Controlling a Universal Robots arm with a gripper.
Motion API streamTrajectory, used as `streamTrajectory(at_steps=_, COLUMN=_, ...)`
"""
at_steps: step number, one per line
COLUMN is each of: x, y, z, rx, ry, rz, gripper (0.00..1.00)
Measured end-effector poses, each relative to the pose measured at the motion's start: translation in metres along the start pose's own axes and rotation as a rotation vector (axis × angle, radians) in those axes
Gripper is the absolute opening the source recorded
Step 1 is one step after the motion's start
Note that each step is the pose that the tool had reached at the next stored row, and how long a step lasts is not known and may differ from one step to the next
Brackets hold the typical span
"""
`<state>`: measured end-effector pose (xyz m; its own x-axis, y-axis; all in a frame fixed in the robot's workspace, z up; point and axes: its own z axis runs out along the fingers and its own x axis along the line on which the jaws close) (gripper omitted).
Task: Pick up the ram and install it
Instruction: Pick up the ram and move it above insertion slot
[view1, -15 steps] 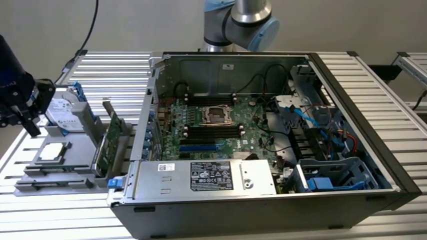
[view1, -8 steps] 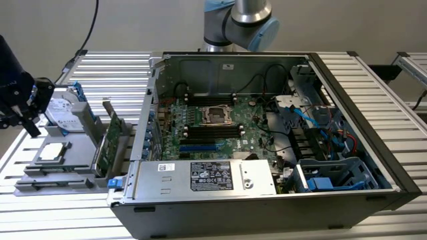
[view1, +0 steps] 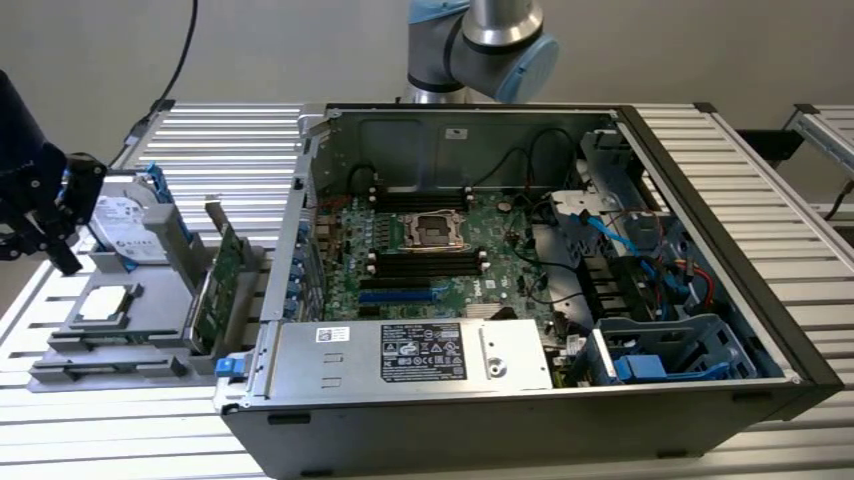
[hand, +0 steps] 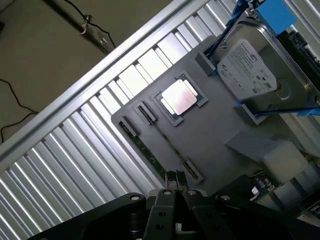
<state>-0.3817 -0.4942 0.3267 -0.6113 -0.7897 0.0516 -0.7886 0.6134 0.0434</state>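
The ram (hand: 150, 150) is a thin green stick lying in a slot along one edge of the grey tray (hand: 225, 125), beside the square silver CPU (hand: 178, 97). My gripper (hand: 175, 187) hangs above the tray near one end of the ram. Its black fingers are pressed together with nothing between them. In the exterior view the gripper (view1: 60, 258) is at the far left, over the tray (view1: 147, 300). The open computer case (view1: 307, 200) stands to the exterior view's right of the tray. Its motherboard has black memory slots (view1: 427, 262) near the CPU socket (view1: 434, 228).
A silver hard drive with blue rails (view1: 127, 215) stands at the back of the tray. A taller green expansion card (view1: 220, 280) stands upright at the tray's edge beside the case. The power supply (view1: 414, 352) and drive cage (view1: 667, 350) fill the case's front. Ribbed aluminium table (view1: 200, 140) lies all around.
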Motion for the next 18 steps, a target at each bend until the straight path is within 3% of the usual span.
streamTrajectory(at_steps=18, x=0.0000, y=0.0000, z=0.0000, rx=0.0179, ry=0.0156, rz=-0.326, gripper=0.11)
